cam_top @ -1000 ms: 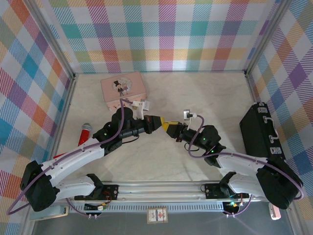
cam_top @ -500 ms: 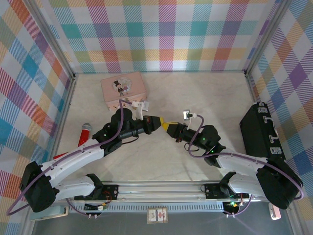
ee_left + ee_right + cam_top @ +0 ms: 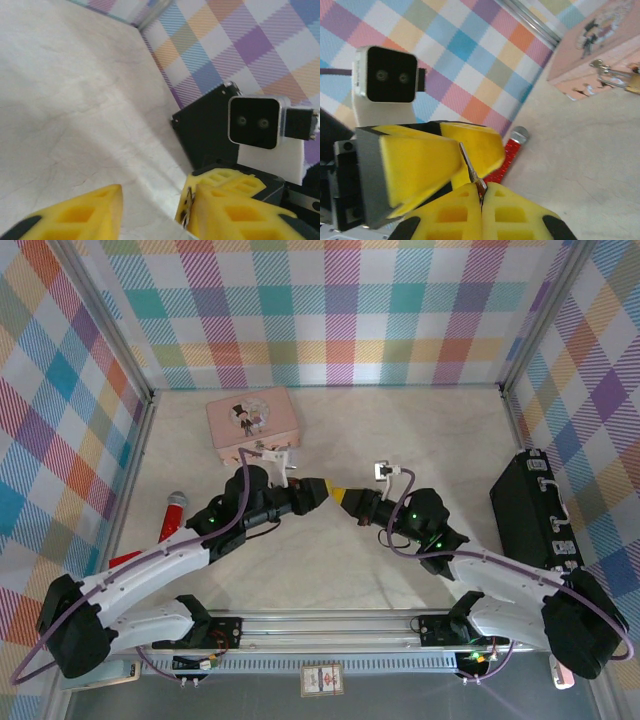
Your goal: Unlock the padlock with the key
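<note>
Right gripper [image 3: 344,496] clenched on the small, thin dark-grey metal key [image 3: 470,169]; left gripper [image 3: 322,489] released.
Both grippers meet tip to tip over the middle of the pale bench [image 3: 420,430]. The key blade projects from the right gripper's shut yellow fingers [image 3: 510,210] toward the left gripper; contact cannot be told. The left gripper's fingers [image 3: 75,215] stand apart. The tiny brass-gold padlock [image 3: 634,84] hangs on the front clasp of the closed pink picture case [image 3: 252,420], outside it. A closed black case [image 3: 525,505] sits at the right wall, contents hidden. A red microphone-like stick [image 3: 175,512] lies at the left.
</note>
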Available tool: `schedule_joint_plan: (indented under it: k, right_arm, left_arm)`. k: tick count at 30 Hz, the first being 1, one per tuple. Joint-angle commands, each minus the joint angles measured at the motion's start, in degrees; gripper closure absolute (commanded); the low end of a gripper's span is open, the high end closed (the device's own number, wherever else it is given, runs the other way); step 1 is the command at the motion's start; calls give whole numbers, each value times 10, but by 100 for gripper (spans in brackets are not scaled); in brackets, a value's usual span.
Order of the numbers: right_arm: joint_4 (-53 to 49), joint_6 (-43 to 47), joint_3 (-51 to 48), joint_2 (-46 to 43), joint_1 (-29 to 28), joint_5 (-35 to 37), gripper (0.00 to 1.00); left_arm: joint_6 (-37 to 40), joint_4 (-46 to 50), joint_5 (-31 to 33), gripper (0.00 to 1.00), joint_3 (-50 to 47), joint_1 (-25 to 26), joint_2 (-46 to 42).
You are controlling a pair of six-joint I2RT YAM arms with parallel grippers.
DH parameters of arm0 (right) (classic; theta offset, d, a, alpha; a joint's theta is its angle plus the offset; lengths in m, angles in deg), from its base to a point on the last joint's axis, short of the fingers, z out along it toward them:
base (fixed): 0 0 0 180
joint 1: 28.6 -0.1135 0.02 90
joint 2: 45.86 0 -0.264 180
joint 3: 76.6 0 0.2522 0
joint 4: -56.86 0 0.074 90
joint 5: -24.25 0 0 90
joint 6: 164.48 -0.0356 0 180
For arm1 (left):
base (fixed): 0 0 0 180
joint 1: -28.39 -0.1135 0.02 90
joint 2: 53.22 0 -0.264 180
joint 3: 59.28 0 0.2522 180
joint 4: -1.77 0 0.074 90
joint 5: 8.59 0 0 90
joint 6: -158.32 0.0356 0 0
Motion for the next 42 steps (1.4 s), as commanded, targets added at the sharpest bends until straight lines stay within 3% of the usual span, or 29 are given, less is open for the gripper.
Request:
schedule_joint_plan:
  k: [1,4,7,9,14,21,27,32,42]
  right_arm:
    - [-127,43,25,-22,2,18,100]
    - [-199,72,39,-36,2,15,100]
    - [-312,98,88,-43,2,1,100]
    - [-363,122,112,-52,0,-9,100]
    - [-426,162,117,-79,0,32,100]
    - [-440,170,100,-95,0,33,100]
    - [-433,164,80,-130,0,35,100]
    - [-453,180,77,-162,0,44,100]
    - [-461,205,59,-225,1,42,100]
  left_arm:
    - [19,41,72,52,-17,-30,-58]
    - [49,105,100,44,-17,-69,-89]
    - [114,219,183,40,14,-86,-89]
    - [129,226,211,37,3,-106,-89]
    - [105,123,202,33,-51,-164,-58]
    - [36,-53,151,35,-55,-226,116]
    - [-26,-187,204,36,-52,-228,249]
    - [-64,-282,200,37,-30,-228,349]
    - [-119,-316,228,42,25,-229,458]
